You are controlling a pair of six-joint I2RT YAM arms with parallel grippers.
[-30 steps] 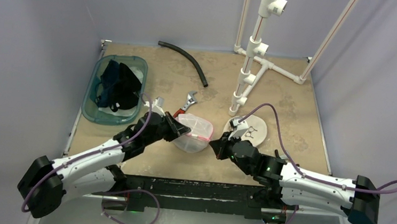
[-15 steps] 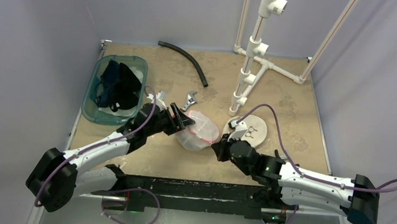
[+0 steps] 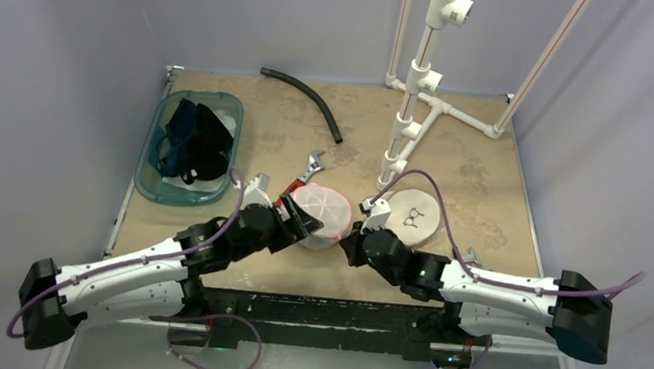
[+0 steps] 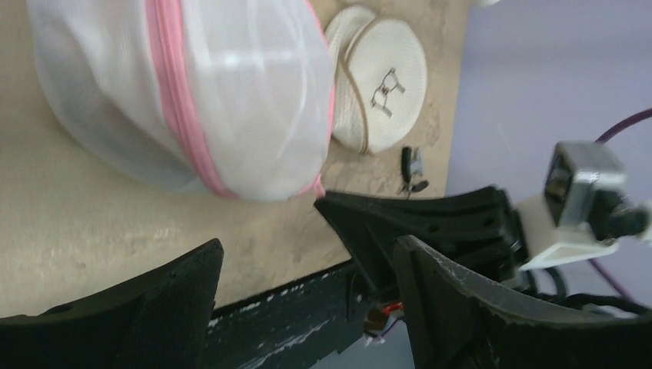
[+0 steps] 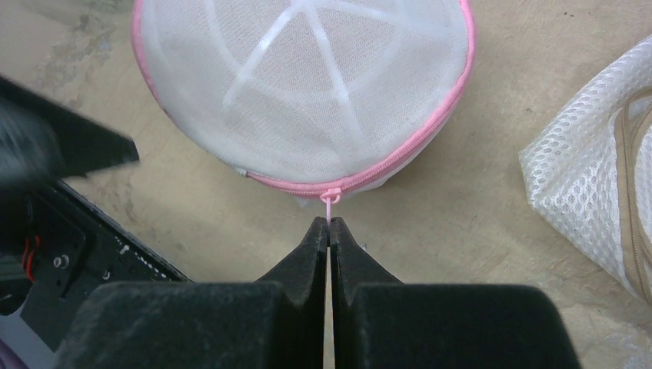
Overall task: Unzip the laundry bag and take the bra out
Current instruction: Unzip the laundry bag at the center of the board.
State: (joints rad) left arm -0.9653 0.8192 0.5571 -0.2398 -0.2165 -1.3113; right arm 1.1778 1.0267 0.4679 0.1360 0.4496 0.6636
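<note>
- Laundry bag (image 3: 321,212): white mesh dome with pink zipper trim, sitting on the counter (image 3: 483,179) near the front edge, between the two arms.
- The zipper looks closed along the whole stretch the right wrist view shows. The zipper pull (image 5: 330,201) hangs at the bag's near side, pointing at the right arm.
- Right pincer (image 5: 329,231): clenched, tips pressed together with the pink pull tab pinched between them. It is low over the counter, just at the bag's right-front edge.
- Left pincer (image 4: 307,254): released, jaws spread wide with nothing between them. It sits just beside the bag's left side; I can't confirm contact from the top view.
- Bra: can't make it out through the mesh, which shows only white ribs and haze.
- Cream round padded item (image 3: 413,216) lies flat on the counter just right of the bag, with a small black eyeglasses drawing on top.
- Red-handled wrench (image 3: 312,164) lies right behind the bag.
- Teal bin (image 3: 152,140) of dark clothes is at back left.
- Black hose (image 3: 304,99) lies near the back edge.
- White PVC frame (image 3: 420,77) stands at back right.
</note>
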